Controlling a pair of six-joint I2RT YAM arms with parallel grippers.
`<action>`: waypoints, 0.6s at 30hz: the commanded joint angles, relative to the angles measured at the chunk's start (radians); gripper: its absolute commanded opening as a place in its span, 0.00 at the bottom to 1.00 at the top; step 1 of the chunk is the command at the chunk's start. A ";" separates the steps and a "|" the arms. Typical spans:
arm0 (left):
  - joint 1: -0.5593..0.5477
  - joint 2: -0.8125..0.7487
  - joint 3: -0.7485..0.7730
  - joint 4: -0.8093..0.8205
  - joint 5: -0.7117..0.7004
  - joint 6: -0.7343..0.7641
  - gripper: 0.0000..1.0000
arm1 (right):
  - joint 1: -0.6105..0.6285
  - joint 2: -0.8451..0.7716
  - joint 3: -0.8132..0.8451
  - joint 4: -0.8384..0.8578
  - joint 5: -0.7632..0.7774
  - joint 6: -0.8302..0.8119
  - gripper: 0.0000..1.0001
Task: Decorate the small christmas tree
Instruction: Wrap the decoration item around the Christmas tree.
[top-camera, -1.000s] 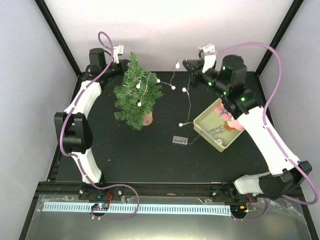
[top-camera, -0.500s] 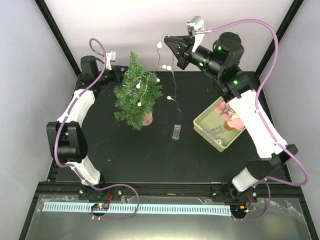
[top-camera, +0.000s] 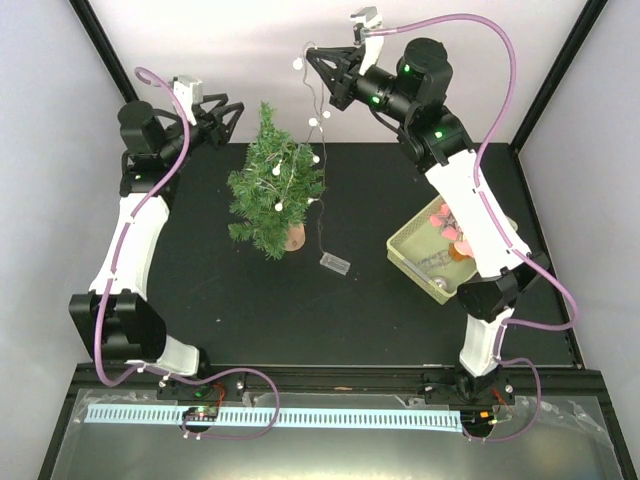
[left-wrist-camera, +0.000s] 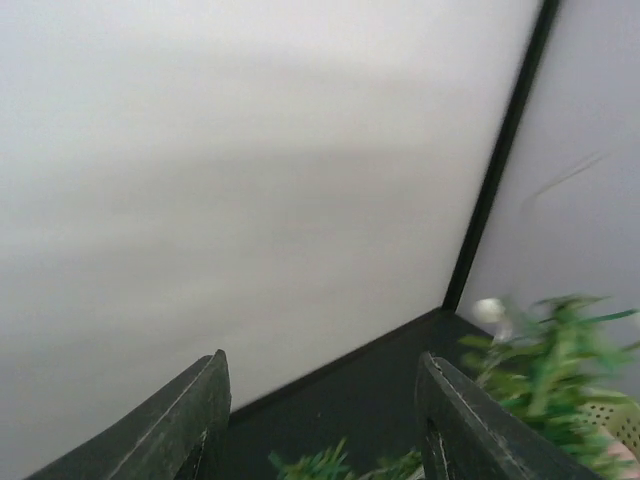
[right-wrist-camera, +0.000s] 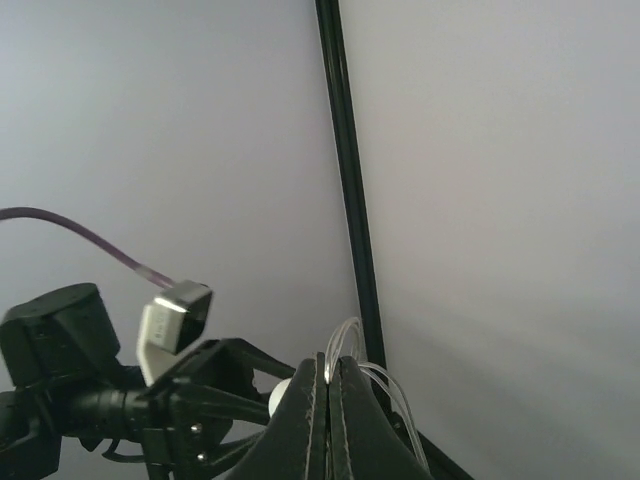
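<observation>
The small christmas tree (top-camera: 273, 190) stands on its wood stump (top-camera: 294, 238) at the back left of the black table, with a string of white bulb lights (top-camera: 279, 206) partly draped on it. My right gripper (top-camera: 312, 56) is high above and right of the treetop, shut on the string's clear wire (right-wrist-camera: 345, 340). The string hangs down from it to a clear battery box (top-camera: 335, 262) on the table. My left gripper (top-camera: 228, 113) hovers just left of the treetop, open and empty. In the left wrist view, blurred tree branches (left-wrist-camera: 560, 370) and one bulb (left-wrist-camera: 489, 310) show at the right.
A pale yellow tray (top-camera: 408, 246) with pink and silver ornaments sits at the right of the table. White walls with black corner posts (top-camera: 120, 75) enclose the back and sides. My left gripper's camera block (right-wrist-camera: 172, 322) shows in the right wrist view.
My right gripper rose and swung left with the light string, dragging the battery box left toward the tree. My left gripper lifted up beside the treetop and opened.
</observation>
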 joint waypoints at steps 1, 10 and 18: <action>-0.005 -0.032 0.035 0.146 0.128 0.049 0.52 | 0.019 0.008 0.036 0.019 0.009 0.065 0.01; -0.098 -0.041 0.122 0.104 0.214 0.238 0.54 | 0.073 0.056 0.096 0.053 0.014 0.090 0.01; -0.170 0.005 0.219 0.033 0.173 0.336 0.54 | 0.110 0.059 0.100 0.059 0.012 0.086 0.01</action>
